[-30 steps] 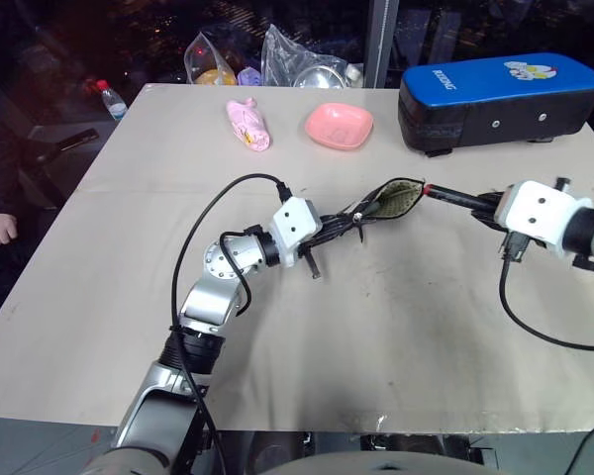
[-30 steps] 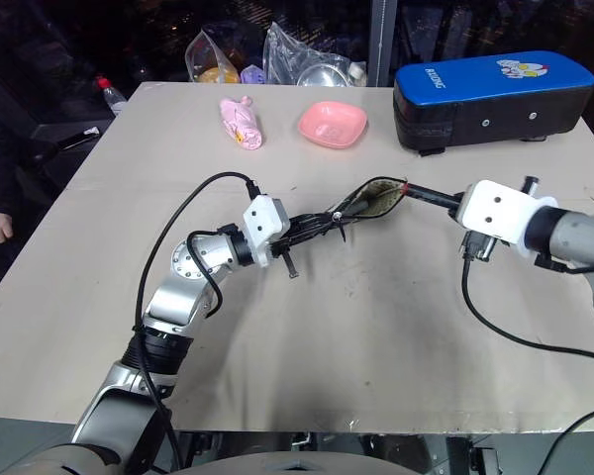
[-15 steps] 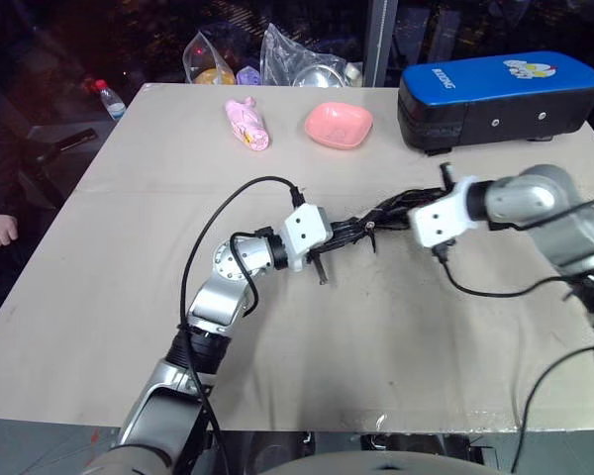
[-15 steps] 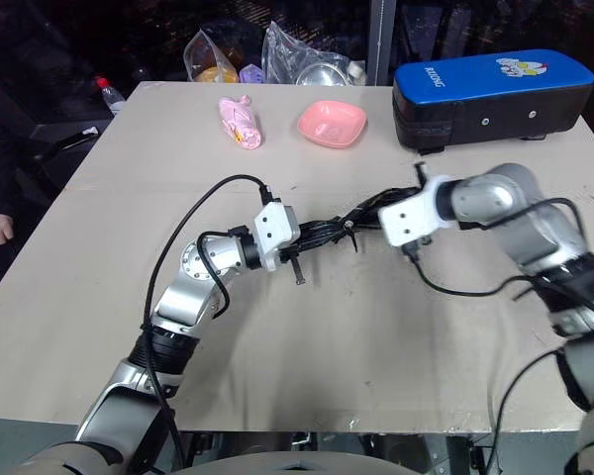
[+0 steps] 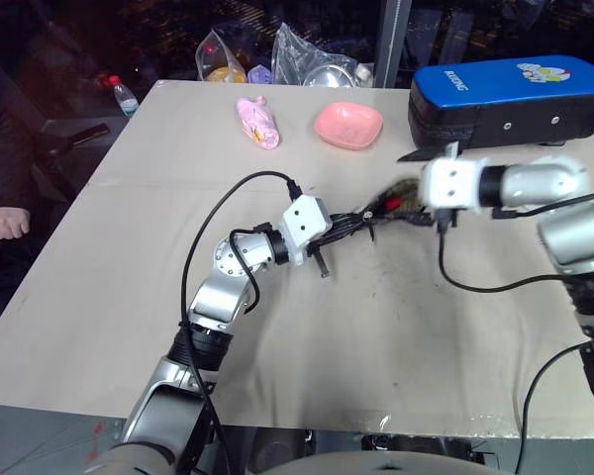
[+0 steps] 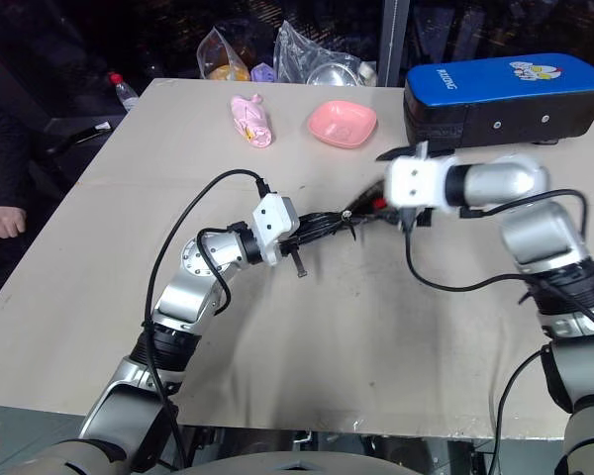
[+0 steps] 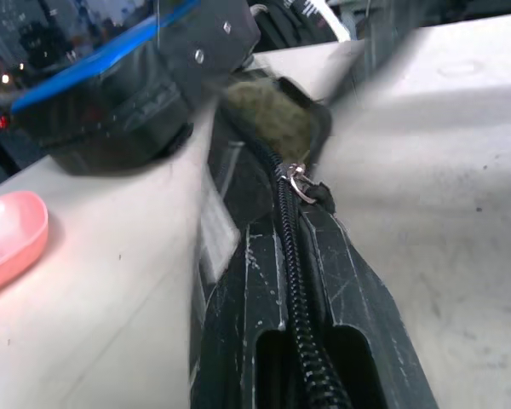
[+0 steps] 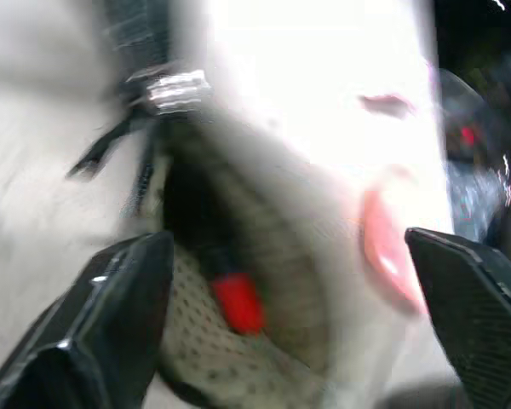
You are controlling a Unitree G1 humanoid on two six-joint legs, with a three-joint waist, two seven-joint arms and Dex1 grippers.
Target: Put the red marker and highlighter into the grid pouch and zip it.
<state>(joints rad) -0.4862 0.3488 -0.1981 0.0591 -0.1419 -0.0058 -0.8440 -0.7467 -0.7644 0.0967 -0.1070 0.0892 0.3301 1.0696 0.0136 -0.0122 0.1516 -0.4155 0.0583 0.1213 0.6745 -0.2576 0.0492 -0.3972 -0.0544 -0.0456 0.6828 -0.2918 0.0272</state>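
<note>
The grid pouch (image 5: pixel 381 210) is held lifted off the table (image 5: pixel 307 336), with my left gripper (image 5: pixel 348 226) shut on its zipper end. Along the left fingers (image 7: pixel 358 281) runs the zipper, its pull (image 7: pixel 300 183) just past them. The pouch's far end gapes open. The red marker's cap (image 8: pixel 236 302) shows inside that mouth, also seen as a red spot (image 5: pixel 389 205). My right gripper (image 8: pixel 285 243) hovers right at the mouth, open wide with nothing between its fingers (image 8: pixel 119 315). The highlighter is out of view.
A big blue-black case (image 5: pixel 515 94) stands at the back right. A pink bowl (image 5: pixel 347 124) and a pink soft object (image 5: pixel 258 122) lie behind the pouch. Plastic bags (image 5: pixel 317 59) and a bottle (image 5: pixel 125 96) sit at the far edge. A person's hand (image 5: pixel 5 223) rests at the left.
My right gripper pushed the red marker into the pouch mouth, then opened and let it go. The left gripper kept still on the pouch. The camera shifted slightly.
</note>
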